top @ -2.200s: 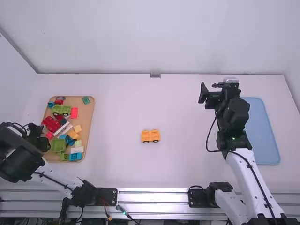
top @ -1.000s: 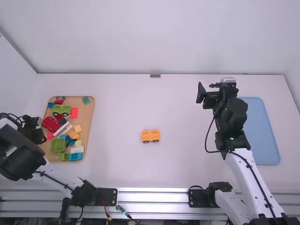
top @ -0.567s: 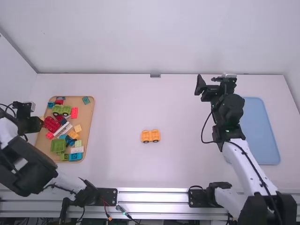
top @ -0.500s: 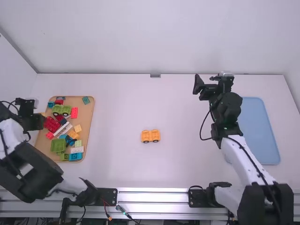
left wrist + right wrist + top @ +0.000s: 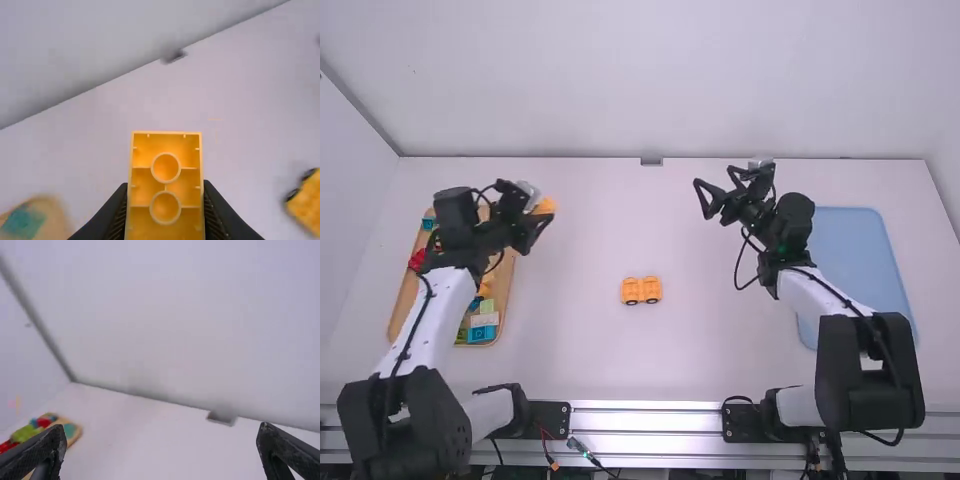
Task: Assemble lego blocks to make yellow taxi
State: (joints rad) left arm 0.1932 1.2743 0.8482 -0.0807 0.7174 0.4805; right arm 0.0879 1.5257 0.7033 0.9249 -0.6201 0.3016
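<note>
Yellow block (image 5: 165, 186) in left gripper (image 5: 541, 207)

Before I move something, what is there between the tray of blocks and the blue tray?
In the high view: an orange wheeled base on the table; over the table, the open right gripper and the left gripper holding an orange block.

White table (image 5: 590, 365), tan tray (image 5: 504, 288), orange wheeled block (image 5: 641, 290), blue panel (image 5: 865, 260), perhaps a tray
</note>
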